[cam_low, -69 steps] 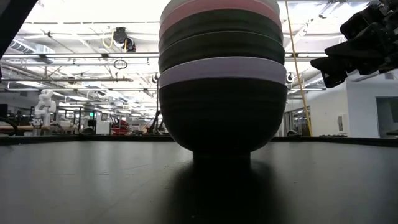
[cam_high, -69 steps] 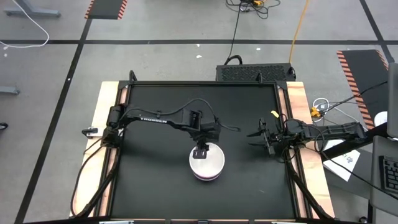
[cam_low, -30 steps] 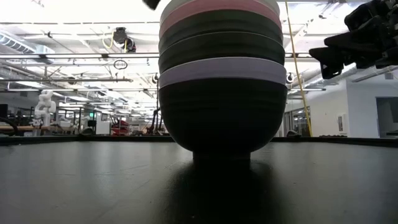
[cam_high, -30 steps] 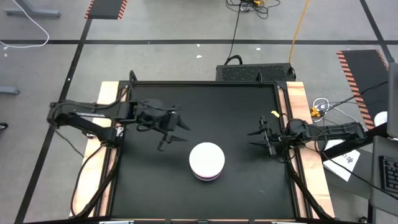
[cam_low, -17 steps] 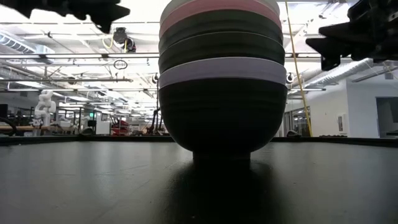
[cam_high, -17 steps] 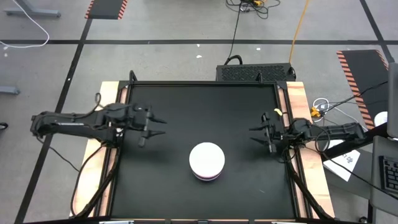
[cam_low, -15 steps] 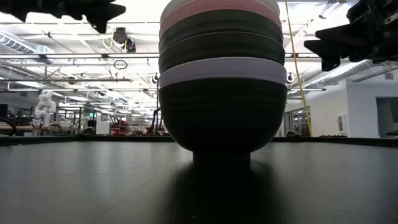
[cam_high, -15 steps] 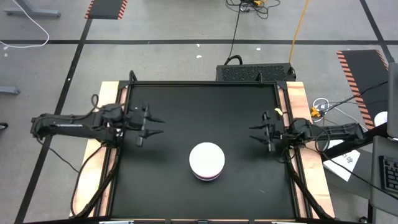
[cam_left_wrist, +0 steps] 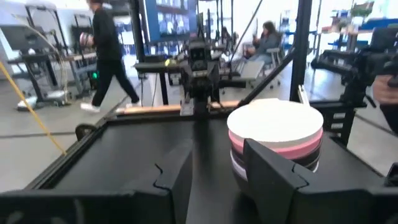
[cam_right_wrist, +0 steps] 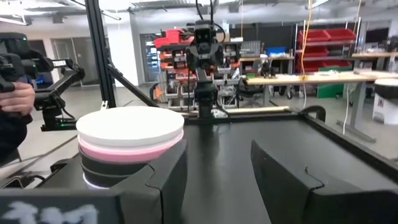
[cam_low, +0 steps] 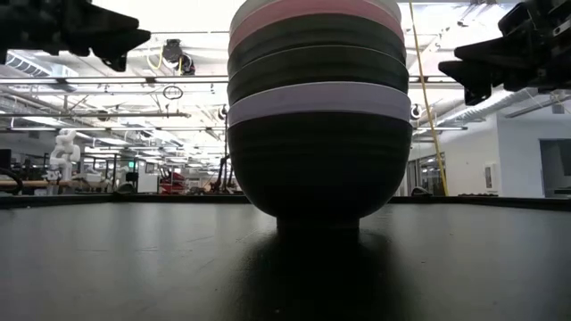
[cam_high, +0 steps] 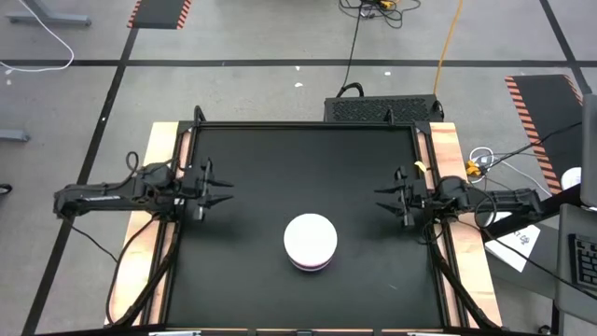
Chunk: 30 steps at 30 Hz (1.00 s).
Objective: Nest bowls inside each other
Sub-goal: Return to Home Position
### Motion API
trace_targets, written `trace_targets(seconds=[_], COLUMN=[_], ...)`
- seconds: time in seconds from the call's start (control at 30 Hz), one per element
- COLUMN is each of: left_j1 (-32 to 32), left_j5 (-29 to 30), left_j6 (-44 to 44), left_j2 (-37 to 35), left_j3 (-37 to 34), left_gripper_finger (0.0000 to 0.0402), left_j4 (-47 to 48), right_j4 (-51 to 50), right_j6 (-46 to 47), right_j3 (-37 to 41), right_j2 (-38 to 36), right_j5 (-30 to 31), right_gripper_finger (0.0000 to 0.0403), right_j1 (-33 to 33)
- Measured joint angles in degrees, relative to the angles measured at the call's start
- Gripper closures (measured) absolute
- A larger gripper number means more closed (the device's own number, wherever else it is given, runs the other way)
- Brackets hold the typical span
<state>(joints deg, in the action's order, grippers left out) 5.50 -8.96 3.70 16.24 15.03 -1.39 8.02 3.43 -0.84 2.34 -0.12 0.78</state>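
The bowls stand nested in one stack (cam_high: pixel 310 241) on the black mat, nearer the near edge. From the top they run white, pink, black, black, lavender, black, and the bottom black bowl rests on its foot (cam_low: pixel 318 223). The stack also shows in the left wrist view (cam_left_wrist: pixel 275 140) and the right wrist view (cam_right_wrist: pixel 130 143). My left gripper (cam_high: pixel 226 191) hovers open near the table's left edge, well left of the stack. My right gripper (cam_high: pixel 378 201) hovers open near the right edge. Both point at the table's middle.
A raised black frame (cam_high: pixel 308 125) and wooden side rails (cam_high: pixel 446 159) border the mat. A black box (cam_high: pixel 382 108) sits beyond the far edge. People (cam_left_wrist: pixel 109 50) move in the room behind, and a hand (cam_right_wrist: pixel 15 99) shows at one side.
My left gripper has drawn back toward the table's left edge, away from the stack, and stayed open. The stack has not moved. My right arm has kept roughly still.
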Motion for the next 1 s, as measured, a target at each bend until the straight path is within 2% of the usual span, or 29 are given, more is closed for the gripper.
trace_targets(seconds=[0.23,0.47,0.7,1.0], left_j1=[-0.01,0.00,-0.01,-0.01], left_j5=[-0.01,-0.35,-1.75,-1.42], left_j6=[-1.35,-0.13,0.27,-0.30], left_j2=[-8.53,-12.99,-16.18,-16.14], left_j3=[-4.60,-7.87,-8.13,-8.17], left_gripper_finger=[0.0261,0.0261,0.0261,0.0261], left_j4=[2.24,5.06,11.54,16.35], right_j4=[-2.52,-2.35,-2.50,-2.57], right_j6=[1.44,1.57,1.92,3.74], right_j3=[0.00,0.00,0.00,0.00], right_j2=[-0.91,-1.78,-2.20,-2.22], right_j5=[0.04,0.07,0.23,0.32], right_gripper_finger=[0.0234,0.0234,0.0234,0.0234], right_j1=[0.00,0.00,0.00,-0.02])
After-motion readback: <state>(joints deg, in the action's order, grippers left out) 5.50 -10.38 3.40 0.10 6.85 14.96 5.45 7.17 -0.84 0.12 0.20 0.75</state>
